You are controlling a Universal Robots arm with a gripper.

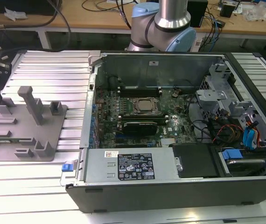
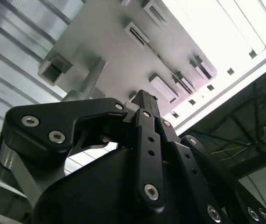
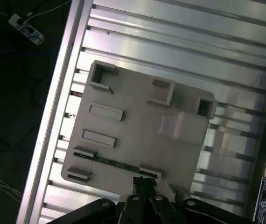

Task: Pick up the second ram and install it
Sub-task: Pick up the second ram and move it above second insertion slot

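Pointing down over gray fixture (image 3: 137, 128), arm (image 1: 172, 18) near second ram (image 3: 109, 161).

Room above the fixture plate (image 1: 23, 137) was broken by a tall post (image 1: 32, 106) and low blocks (image 1: 56, 108), two set at the ends of the second ram (image 3: 116, 162). The case (image 1: 170, 193) was found open on top but walled around.
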